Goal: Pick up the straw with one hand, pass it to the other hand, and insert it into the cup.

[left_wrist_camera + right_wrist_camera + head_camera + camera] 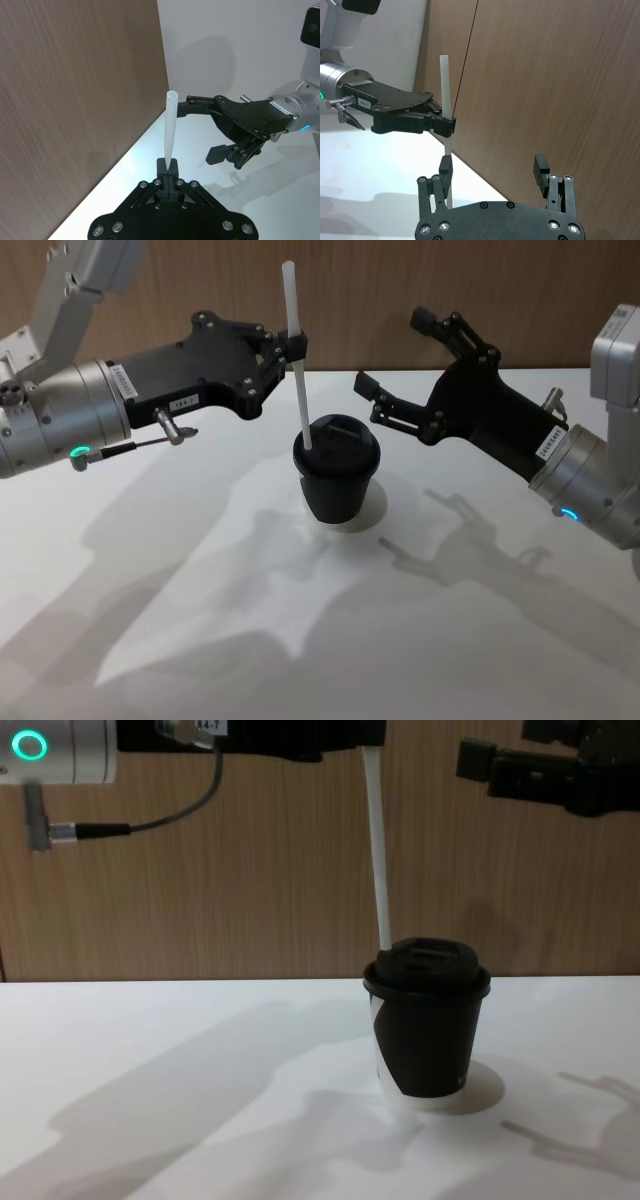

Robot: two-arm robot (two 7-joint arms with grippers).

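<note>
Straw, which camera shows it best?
The head view: the whole straw shows, pinched by the left gripper, its lower tip by the cup lid. Chest view shows its lower part; both wrist views mainly its upper part.

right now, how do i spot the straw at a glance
On the white table stands a short black paper cup. Just above its left edge, the black left gripper holds a long thin white plastic straw near-upright. The open right gripper nearby holds nothing; only the straw is a thin white tube.
</note>
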